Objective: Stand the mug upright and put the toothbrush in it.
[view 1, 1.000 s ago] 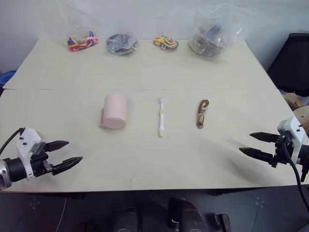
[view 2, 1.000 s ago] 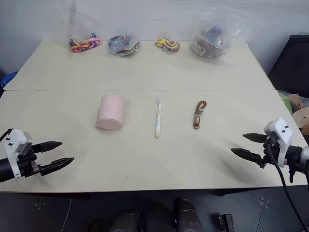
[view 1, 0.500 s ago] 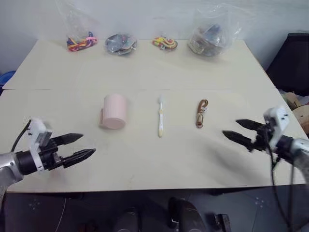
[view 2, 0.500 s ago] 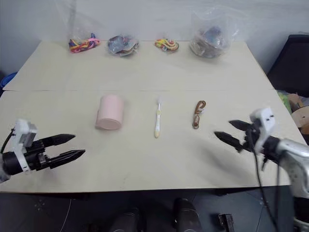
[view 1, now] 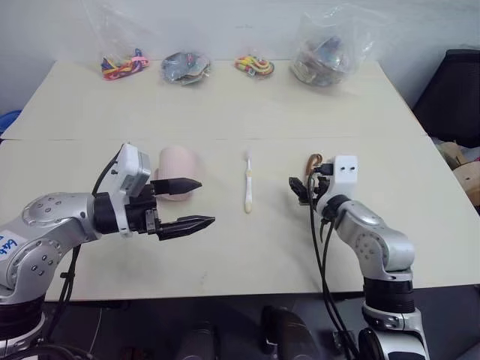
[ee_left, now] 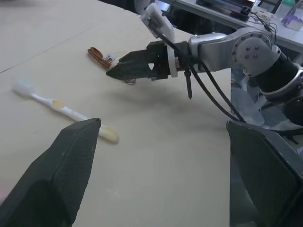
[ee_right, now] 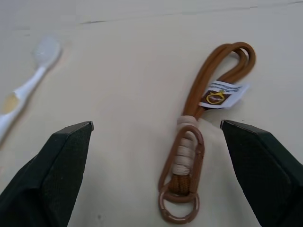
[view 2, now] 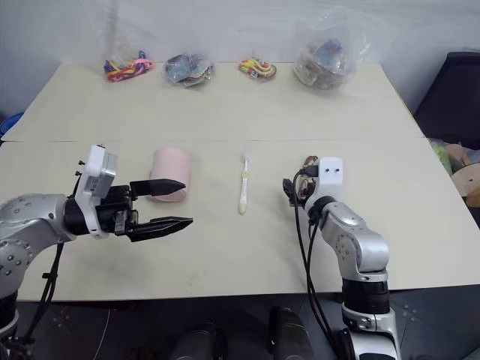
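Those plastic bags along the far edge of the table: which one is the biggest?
The clear bag at the robot's far right end of the row. It stands tall and puffed up, while the middle two bags lie low and small.

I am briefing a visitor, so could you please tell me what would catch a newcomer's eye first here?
The two black-fingered grippers, left and right, both open, hover above the pale table. Between them lie a pale pink mug on its side, a slim white toothbrush and a brown strap.

No readable text; the strap [ee_right: 189,156] tag's print (tiny) stays illegible.
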Available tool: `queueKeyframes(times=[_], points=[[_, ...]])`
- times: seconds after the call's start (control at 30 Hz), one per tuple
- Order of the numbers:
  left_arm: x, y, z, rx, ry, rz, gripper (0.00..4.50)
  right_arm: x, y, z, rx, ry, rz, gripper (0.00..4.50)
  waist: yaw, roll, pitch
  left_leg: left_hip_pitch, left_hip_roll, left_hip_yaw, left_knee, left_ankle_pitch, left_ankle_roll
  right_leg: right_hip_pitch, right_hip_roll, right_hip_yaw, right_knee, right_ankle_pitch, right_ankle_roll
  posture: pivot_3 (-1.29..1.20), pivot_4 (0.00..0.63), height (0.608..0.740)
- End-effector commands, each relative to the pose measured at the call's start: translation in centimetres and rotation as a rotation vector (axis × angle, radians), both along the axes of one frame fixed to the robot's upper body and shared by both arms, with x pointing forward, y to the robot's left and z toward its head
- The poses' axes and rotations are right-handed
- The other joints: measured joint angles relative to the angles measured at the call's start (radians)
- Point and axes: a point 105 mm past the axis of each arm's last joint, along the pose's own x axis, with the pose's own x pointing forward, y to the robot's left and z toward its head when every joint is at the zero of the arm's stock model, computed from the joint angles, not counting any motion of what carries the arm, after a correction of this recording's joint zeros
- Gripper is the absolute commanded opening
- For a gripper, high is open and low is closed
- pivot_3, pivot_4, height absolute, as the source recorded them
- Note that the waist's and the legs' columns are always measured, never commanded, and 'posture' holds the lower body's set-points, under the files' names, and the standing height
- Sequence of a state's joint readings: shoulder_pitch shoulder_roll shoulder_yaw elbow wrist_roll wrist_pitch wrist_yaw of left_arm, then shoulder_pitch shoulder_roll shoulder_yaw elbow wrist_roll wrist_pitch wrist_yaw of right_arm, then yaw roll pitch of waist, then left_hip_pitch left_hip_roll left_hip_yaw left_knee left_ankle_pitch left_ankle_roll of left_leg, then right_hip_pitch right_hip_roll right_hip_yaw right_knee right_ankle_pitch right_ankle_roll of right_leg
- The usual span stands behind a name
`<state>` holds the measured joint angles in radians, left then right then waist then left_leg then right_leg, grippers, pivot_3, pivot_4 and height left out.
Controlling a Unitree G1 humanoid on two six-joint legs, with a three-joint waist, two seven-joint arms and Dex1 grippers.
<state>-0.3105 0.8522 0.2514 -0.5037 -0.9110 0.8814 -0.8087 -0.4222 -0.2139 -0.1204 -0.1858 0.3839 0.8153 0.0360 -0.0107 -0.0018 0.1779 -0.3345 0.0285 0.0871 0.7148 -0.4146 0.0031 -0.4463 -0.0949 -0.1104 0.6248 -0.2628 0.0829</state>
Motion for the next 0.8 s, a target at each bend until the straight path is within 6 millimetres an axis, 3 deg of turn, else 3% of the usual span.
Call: queueKeyframes(times=[0.03,0.1,0.2,0.4,0.53,0.57,0.63,0.8], points=[[0.2,-0.3,0.9,0.004,-0.058,-0.020,4.50,0.8,0.0,0.4,-0.039,-0.042,-0.040,4.48,-0.002,0.000,0.000,0.000,0.000,0.000,0.000,0.000,0.000,0.000,0.000,0.000,0.000,0.000,0.000,0.00,0.150,0.740],[0.4,-0.4,1.0,0.000,-0.065,-0.022,4.50,1.0,-0.2,-0.4,-0.043,-0.025,-0.049,4.48,-0.003,0.000,0.000,0.000,0.000,0.000,0.000,0.000,0.000,0.000,0.000,0.000,0.000,0.000,0.000,0.00,0.150,0.740],[0.6,-0.6,0.9,0.003,-0.073,-0.023,4.50,1.0,0.1,-0.8,-0.020,-0.025,-0.033,3.86,-0.012,0.000,0.000,0.000,0.001,0.000,0.000,0.000,0.000,0.000,0.000,0.000,0.000,0.000,0.000,0.00,0.150,0.740],[0.9,-1.0,1.0,0.002,-0.089,-0.039,4.50,0.9,0.4,-0.7,-0.023,-0.044,-0.008,1.77,-0.018,0.000,0.000,0.000,0.001,0.000,-0.001,0.001,-0.001,0.000,0.001,0.000,0.000,0.000,0.000,0.00,0.150,0.740],[1.1,-1.3,0.8,0.002,-0.099,-0.050,4.50,1.0,-0.5,-0.4,-0.027,-0.055,-0.033,0.34,-0.017,0.000,0.000,0.000,0.001,0.000,0.000,0.001,-0.001,0.000,0.000,0.000,0.000,0.000,0.000,0.00,0.150,0.740],[1.1,-1.4,0.8,0.003,-0.101,-0.056,4.50,1.0,-1.3,-0.3,-0.036,-0.055,-0.056,0.12,-0.017,0.000,0.000,0.000,0.001,0.000,-0.001,0.001,-0.001,0.000,0.000,0.000,0.000,0.000,0.000,0.00,0.150,0.740],[1.0,-1.9,0.8,-0.002,-0.106,-0.073,4.50,1.1,-4.3,0.1,-0.070,-0.063,-0.151,0.12,-0.015,0.000,0.000,0.000,0.001,0.000,0.000,0.001,-0.001,0.000,0.000,0.000,0.000,0.000,0.000,0.00,0.150,0.740],[0.7,-3.6,1.0,-0.025,-0.114,-0.153,4.50,-0.7,-15.5,1.6,-0.123,-0.075,-0.470,0.12,0.010,0.000,0.000,-0.001,0.000,0.000,0.000,0.001,-0.001,0.000,-0.002,0.001,-0.001,0.000,0.000,0.00,0.150,0.740]])
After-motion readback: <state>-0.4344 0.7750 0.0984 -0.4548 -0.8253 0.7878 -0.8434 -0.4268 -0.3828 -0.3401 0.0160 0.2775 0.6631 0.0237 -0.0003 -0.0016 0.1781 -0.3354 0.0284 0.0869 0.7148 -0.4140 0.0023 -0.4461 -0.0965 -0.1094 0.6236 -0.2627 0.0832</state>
